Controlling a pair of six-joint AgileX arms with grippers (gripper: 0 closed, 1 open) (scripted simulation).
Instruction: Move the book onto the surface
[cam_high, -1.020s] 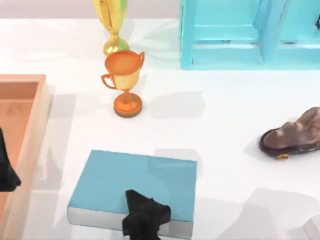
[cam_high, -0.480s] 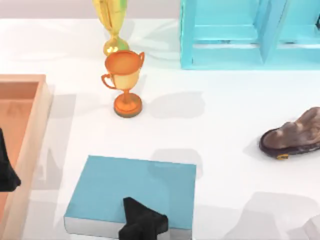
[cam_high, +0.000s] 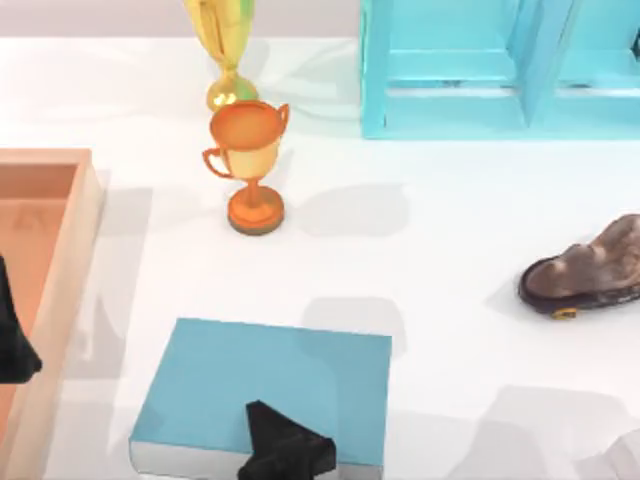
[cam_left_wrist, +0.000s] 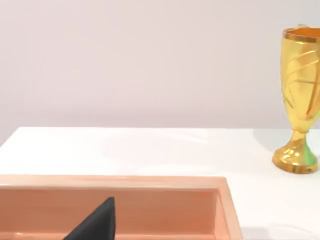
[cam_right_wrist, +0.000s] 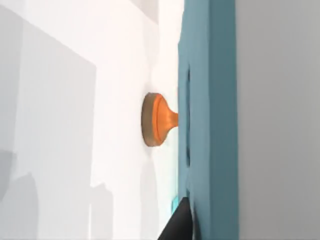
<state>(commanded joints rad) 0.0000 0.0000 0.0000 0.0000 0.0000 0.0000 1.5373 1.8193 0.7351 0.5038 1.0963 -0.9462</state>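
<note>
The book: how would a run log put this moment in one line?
right gripper | on book near edge | above surface | left gripper parked over tray

Plain, bright sim room

Pale pinkish-grey wall (cam_left_wrist: 150, 60) at the back, turquoise shelf unit (cam_high: 500, 70) against it, soft shadows everywhere.

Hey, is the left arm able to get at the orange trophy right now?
Probably yes: the left gripper sits over the wooden tray, and bare tabletop lies between it and the orange trophy.
</note>
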